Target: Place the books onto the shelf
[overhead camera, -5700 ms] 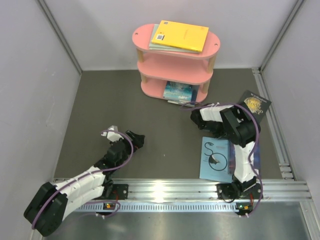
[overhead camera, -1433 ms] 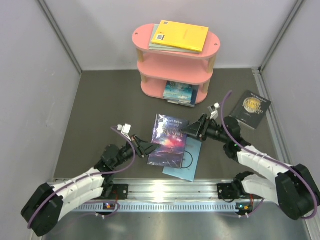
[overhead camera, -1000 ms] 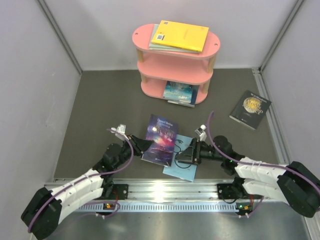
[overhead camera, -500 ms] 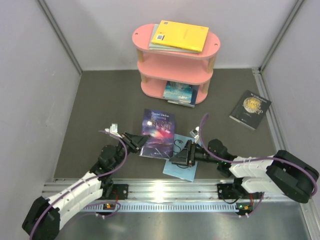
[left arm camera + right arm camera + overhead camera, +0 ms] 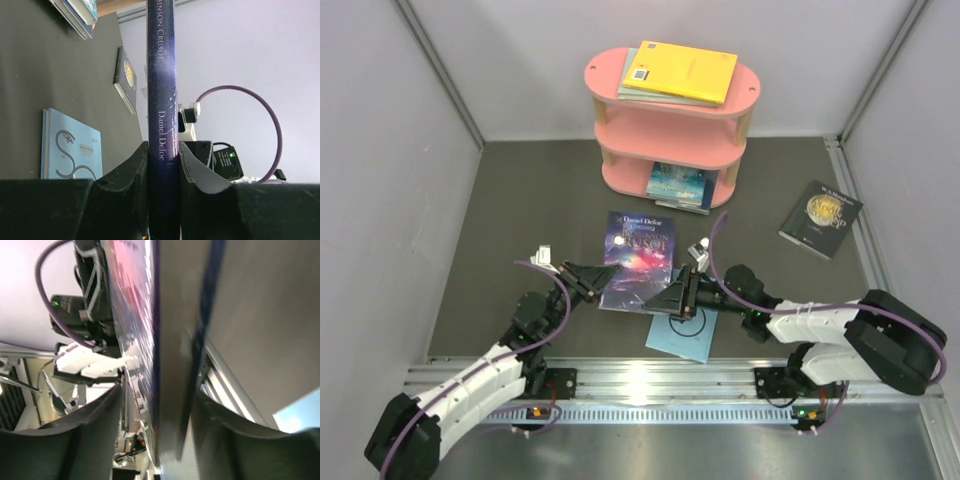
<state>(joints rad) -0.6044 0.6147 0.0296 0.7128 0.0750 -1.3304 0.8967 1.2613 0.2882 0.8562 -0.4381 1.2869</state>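
A: Left claw [image 5: 163,150] clamped tight on the purple book [image 5: 638,260], on its spine. Right claw [image 5: 672,297]?
B: Straddles the opposite edge, jaws about mid-width. It's not pinching yet.
A: Where's the book?
B: Held tilted above the desk [image 5: 520,200], between both claws, well short of the shelf [image 5: 603,72].
A: Handling?
B: Probably light, fairly thick and stiff. The glossy cover could slip. Best gripped near the spine, likely the stiffest part.
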